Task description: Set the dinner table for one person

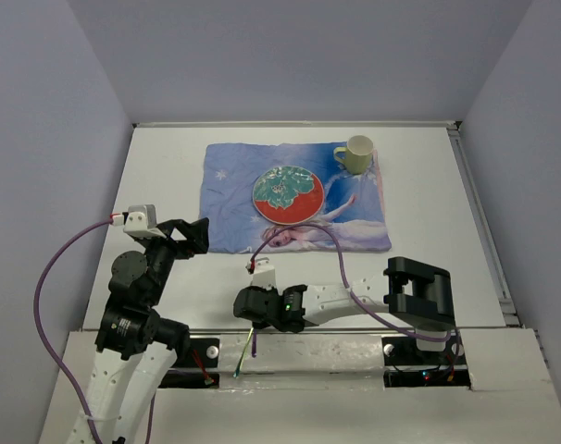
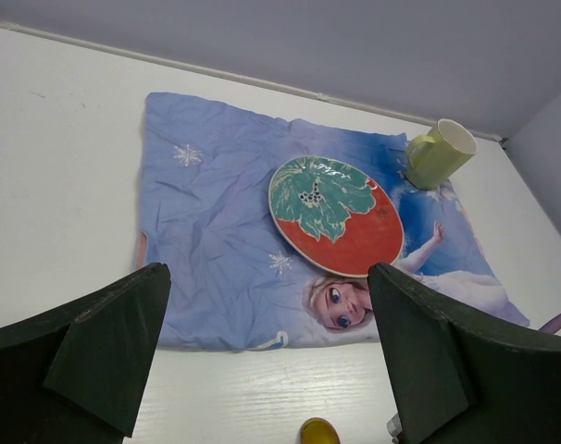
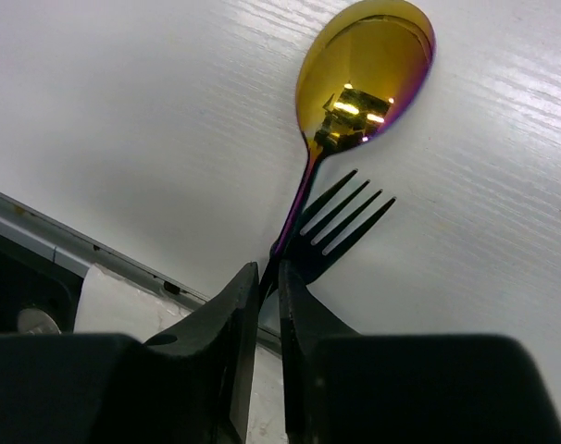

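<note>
The white dinner table carries a blue princess mat with a red and green plate and a pale green mug on it. My right gripper is low at the near edge, shut on the handles of an iridescent gold spoon and a dark fork; both heads rest against the table. The jaws stand almost together. The handle ends stick out over the near ledge. My left gripper is open and empty, left of the mat. The spoon tip shows in the left wrist view.
The mat, plate and mug also show in the left wrist view. Grey walls close in the table at the back and sides. The right arm's black base and a cable lie at the near right.
</note>
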You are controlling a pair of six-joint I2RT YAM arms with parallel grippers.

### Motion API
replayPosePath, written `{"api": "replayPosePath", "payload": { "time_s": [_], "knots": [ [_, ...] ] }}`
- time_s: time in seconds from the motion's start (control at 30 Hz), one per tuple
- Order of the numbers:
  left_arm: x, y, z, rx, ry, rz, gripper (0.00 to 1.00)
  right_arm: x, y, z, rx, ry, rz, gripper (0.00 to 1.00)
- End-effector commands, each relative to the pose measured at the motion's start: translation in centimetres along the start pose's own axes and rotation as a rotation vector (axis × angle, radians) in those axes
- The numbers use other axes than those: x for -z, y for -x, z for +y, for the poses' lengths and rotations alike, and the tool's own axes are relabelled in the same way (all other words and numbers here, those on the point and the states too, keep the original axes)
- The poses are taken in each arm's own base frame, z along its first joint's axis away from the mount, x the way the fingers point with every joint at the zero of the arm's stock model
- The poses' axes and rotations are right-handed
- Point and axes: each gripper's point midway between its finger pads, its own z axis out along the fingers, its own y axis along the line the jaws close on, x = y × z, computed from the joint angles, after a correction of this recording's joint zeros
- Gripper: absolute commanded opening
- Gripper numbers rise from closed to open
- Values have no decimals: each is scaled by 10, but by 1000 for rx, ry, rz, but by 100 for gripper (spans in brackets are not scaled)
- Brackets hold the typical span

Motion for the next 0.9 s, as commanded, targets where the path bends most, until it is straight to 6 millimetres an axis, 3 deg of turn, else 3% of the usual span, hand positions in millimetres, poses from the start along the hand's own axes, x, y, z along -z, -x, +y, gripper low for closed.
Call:
{"api": "replayPosePath", "payload": {
  "time_s": [0.0,0.07,0.3,0.33,0.5,0.57,0.7,0.73,0.87],
  "knots": [
    [1,18,-11,7,-43,-58,99,-4,20,-4,-30,-46,-63,14],
    [1,18,-10,5,-42,-60,99,-4,25,-7,-31,-55,-75,11],
    [1,18,-10,8,-39,-61,99,-12,73,-31,-27,-105,-146,0],
    [0,18,-10,8,-39,-57,99,-5,87,-26,-10,-80,-175,0],
    [-4,14,-11,6,-41,-37,99,30,117,7,-13,97,-237,0],
    [-6,12,-17,24,-71,-23,99,39,120,8,-13,127,-253,0],
    [-7,-11,-46,102,-222,83,99,60,133,11,-17,170,-293,0],
    [-7,-24,-55,121,-277,140,99,65,136,10,-17,177,-304,0],
    [-7,-52,-72,196,-378,263,99,72,140,1,7,162,-336,0]
  ]
}}
